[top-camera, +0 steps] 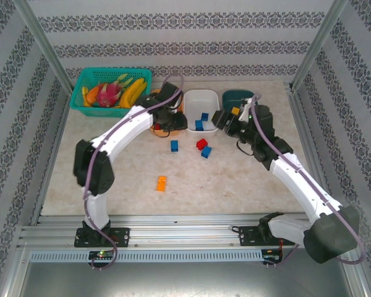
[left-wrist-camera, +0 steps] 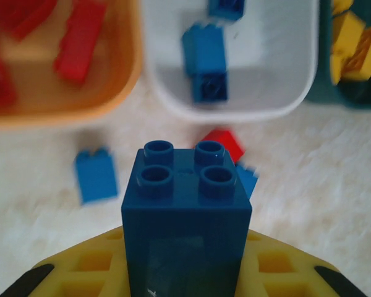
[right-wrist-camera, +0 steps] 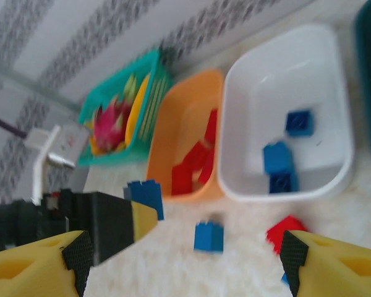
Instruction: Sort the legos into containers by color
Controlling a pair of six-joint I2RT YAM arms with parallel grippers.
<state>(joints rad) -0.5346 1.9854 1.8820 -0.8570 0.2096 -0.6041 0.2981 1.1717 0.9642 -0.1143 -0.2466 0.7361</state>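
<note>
Left gripper [left-wrist-camera: 185,279] is pinching a dark blue brick [left-wrist-camera: 185,204]. The brick is glossy, with four studs on the face pointing away from the gripper. It is held over the table [left-wrist-camera: 334,204], just short of the orange bin [left-wrist-camera: 68,114] and white bin [left-wrist-camera: 235,112].

Right gripper [right-wrist-camera: 185,255] has its jaws spread with nothing between them.

The held brick's base is buried between the yellow fingers [left-wrist-camera: 80,269].

The bins are blurred:
- red bricks [left-wrist-camera: 80,40] in the orange bin
- blue bricks [left-wrist-camera: 204,59] in the white bin
- yellow bricks [left-wrist-camera: 352,46] in the teal bin [left-wrist-camera: 326,93], which is cut off by the frame edge

From above, the left arm covers most of the orange bin.

Loose on the table: blue brick [top-camera: 174,145], red brick [top-camera: 201,143], second blue brick [top-camera: 206,152], orange brick [top-camera: 161,183].
</note>
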